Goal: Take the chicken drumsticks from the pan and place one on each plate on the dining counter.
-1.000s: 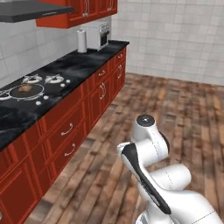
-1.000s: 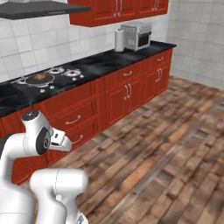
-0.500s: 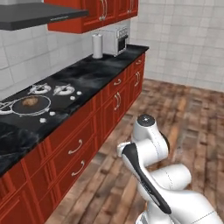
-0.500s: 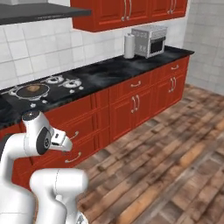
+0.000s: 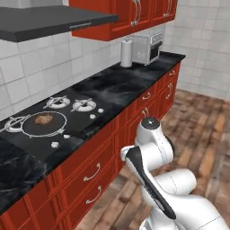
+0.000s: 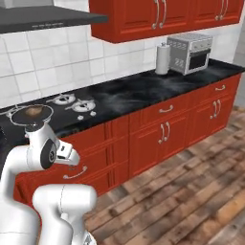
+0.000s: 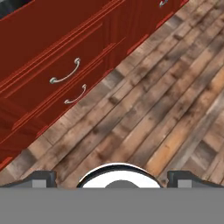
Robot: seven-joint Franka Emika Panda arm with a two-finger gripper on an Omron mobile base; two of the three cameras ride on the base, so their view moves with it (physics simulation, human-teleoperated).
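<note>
The pan [image 5: 44, 124] sits on the front left burner of the stove, dark and round, with golden-brown chicken drumsticks [image 5: 43, 119] lying in it. From the right side the pan [image 6: 31, 115] and the brown chicken drumsticks [image 6: 32, 111] appear just behind my folded arm. My gripper [image 7: 111, 178] points down at the wooden floor in front of the red drawers, open, its two fingertips [image 7: 40, 177] wide apart with nothing between them. The plates and the dining counter are out of view.
A black-topped counter [image 5: 121, 85] on red cabinets [image 5: 90, 173] runs along the tiled wall. A paper towel roll [image 5: 126, 53] and a toaster oven [image 5: 147, 46] stand at its far end. A range hood [image 5: 49, 22] hangs over the stove. Wooden floor [image 6: 191, 191] lies to the right.
The whole picture has shifted: the base has driven along and closer to the counter, so the stove and pan appear larger. The arm stays folded and the gripper stays open.
</note>
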